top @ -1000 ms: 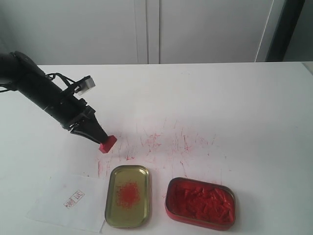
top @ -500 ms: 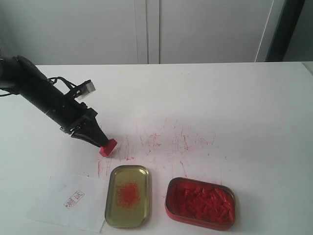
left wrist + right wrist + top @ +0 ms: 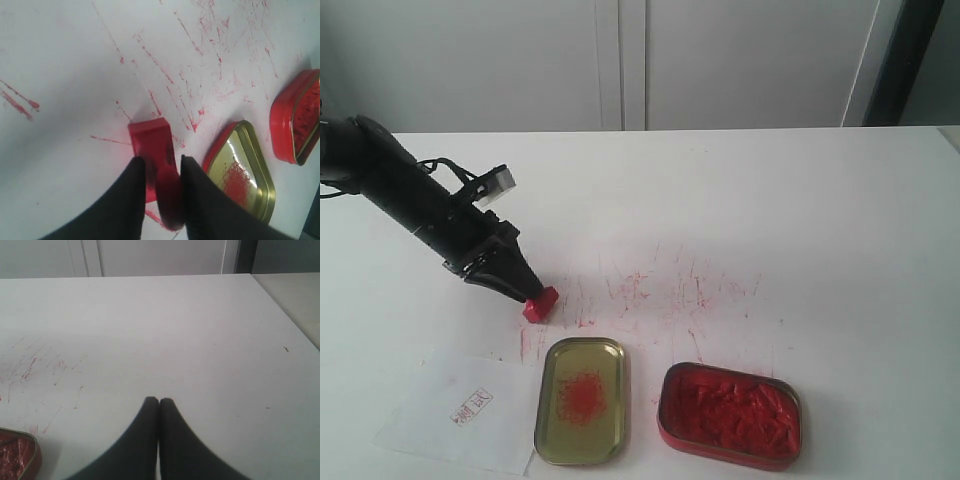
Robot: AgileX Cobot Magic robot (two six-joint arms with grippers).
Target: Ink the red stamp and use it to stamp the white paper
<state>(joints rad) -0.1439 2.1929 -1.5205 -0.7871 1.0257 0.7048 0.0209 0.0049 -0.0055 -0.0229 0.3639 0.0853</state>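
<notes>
The red stamp [image 3: 541, 303] lies tipped on the white table just behind the gold tray. In the left wrist view the red stamp [image 3: 150, 142] rests on the tabletop with its knob between my fingers. My left gripper [image 3: 528, 290] [image 3: 161, 160] is open around the knob: one finger touches it and a narrow gap shows at the other. The white paper [image 3: 460, 410] lies at the front left, bearing a small red imprint. My right gripper [image 3: 159, 401] is shut and empty above bare table, and is out of the exterior view.
A gold tray [image 3: 545, 400] [image 3: 265, 175] with a red smudge sits beside the paper. The red tin [image 3: 720, 455] [image 3: 280, 125] of ink paste stands to its right. Red scratch marks cover the table's middle [image 3: 660, 290]. A wall rises behind the table.
The left gripper has lowered the stamp slightly onto the table, and its jaws have widened around the knob. The right gripper's earlier state is not shown.
</notes>
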